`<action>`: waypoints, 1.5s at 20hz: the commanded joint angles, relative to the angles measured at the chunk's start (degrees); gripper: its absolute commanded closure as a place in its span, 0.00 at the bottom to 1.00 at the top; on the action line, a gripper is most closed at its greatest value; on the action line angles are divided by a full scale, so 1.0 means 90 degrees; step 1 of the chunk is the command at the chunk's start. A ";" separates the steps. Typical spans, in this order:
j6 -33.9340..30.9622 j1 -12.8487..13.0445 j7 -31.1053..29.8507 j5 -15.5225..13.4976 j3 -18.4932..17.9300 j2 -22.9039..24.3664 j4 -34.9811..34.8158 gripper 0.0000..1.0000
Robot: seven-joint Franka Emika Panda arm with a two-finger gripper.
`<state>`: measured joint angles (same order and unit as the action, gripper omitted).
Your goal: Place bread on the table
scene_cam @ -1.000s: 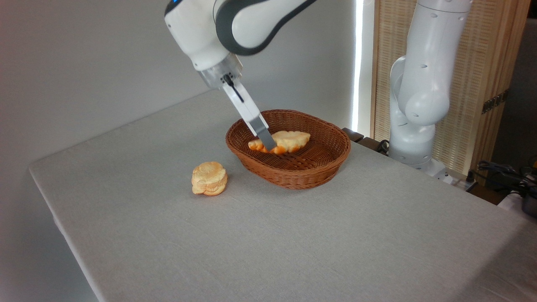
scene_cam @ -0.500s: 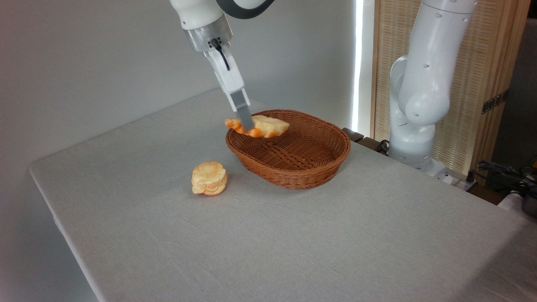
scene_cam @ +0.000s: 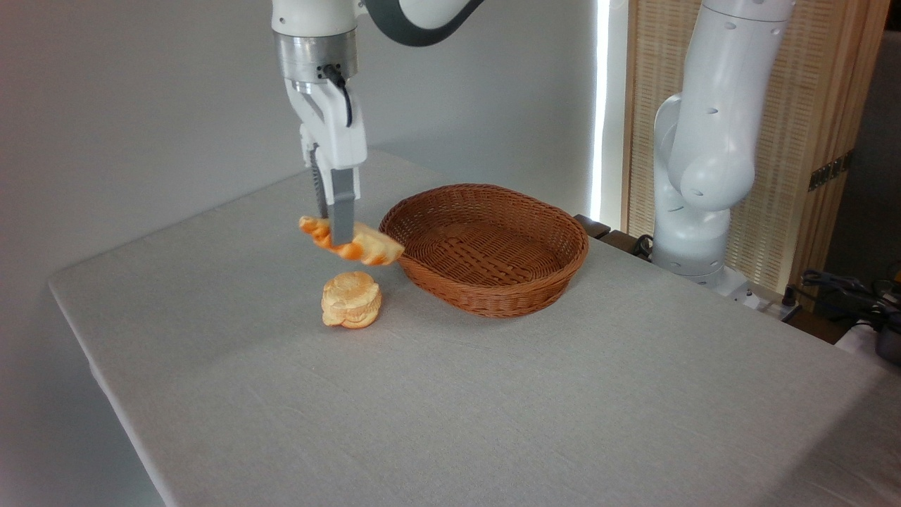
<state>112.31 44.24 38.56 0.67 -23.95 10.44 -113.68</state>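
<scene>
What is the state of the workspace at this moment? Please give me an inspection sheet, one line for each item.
Surface: table under a plain light-grey cloth.
Job's things: bread held in the air, to the left of the wicker basket in the picture, clear of the cloth.
Clutter: round pastry on the cloth, in the picture just below the held bread; the basket is empty.
Grippers: gripper pointing down, partly open, holding the bread.
Cables: black cable at the wrist; dark cables at the right edge.
Surroundings: grey wall, wooden slat screen, arm base behind the table.

Matt grey cloth covers the table [scene_cam: 493,408]; the basket [scene_cam: 486,246] is rough brown wicker
</scene>
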 commanded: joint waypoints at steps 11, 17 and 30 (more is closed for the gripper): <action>0.0685 0.0016 -0.0075 0.0091 -0.0161 -0.1121 0.0170 0.00; 0.0666 -0.0032 -0.0143 0.0033 -0.0171 -0.1112 0.0345 0.00; -0.0300 -0.1038 -0.0769 0.0023 -0.0171 -0.1043 0.0590 0.00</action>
